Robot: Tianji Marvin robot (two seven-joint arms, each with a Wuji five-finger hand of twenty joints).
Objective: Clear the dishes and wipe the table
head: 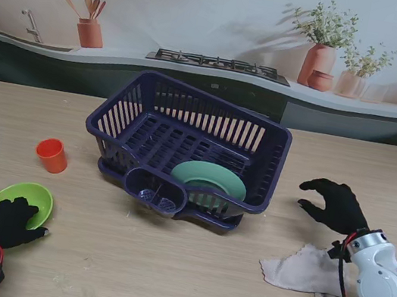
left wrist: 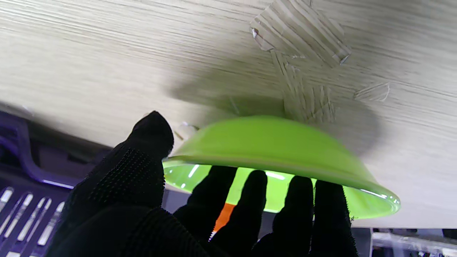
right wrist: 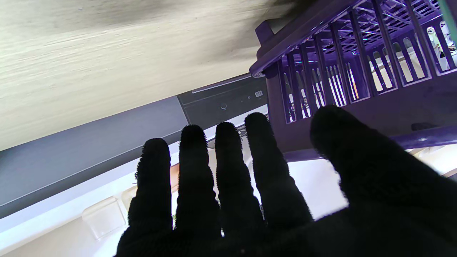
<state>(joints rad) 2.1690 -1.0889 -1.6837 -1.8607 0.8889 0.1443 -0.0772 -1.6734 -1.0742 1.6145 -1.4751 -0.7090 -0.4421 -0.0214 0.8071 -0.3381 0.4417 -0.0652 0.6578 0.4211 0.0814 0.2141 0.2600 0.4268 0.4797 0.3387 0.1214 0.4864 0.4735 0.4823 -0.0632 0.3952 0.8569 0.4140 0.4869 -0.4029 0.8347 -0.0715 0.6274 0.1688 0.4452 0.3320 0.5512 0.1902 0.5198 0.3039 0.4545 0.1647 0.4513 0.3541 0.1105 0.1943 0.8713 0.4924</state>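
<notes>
While the left hand (head: 7, 221) sits at the near left of the table (head: 160, 280), its black-gloved fingers (left wrist: 250, 200) reach inside the green bowl (head: 26, 199) and the thumb (left wrist: 142, 157) is stretched out beside the bowl, so the hand is still open and not grasping the bowl. From the left wrist camera the bowl (left wrist: 278, 150) appears tipped, with its shadow on the wood grain and some clear tape stuck to the table (left wrist: 89, 64) nearby; whether the bowl is touching the surface or raised off it I cannot tell. Just beyond the bowl, farther from me, an orange cup (head: 52, 154) stands upright on the table.

At the middle of the table stands the purple dish rack (head: 183, 146), with a pale green plate (head: 210, 178) leaning inside it toward the near side and a cutlery holder (head: 156, 191) on its near edge.

On the right side the right hand (head: 335, 205) hovers with fingers spread and slightly curled, holding nothing. The right wrist camera shows 4 fingers (right wrist: 194, 171) extended apart and the thumb (right wrist: 353, 153) out to the side, with the slatted wall of the rack (right wrist: 339, 82) ahead of them. A crumpled white cloth (head: 300, 270) lies flat on the table nearer to me than that hand, beside the right wrist, and the fingers are clear of it
</notes>
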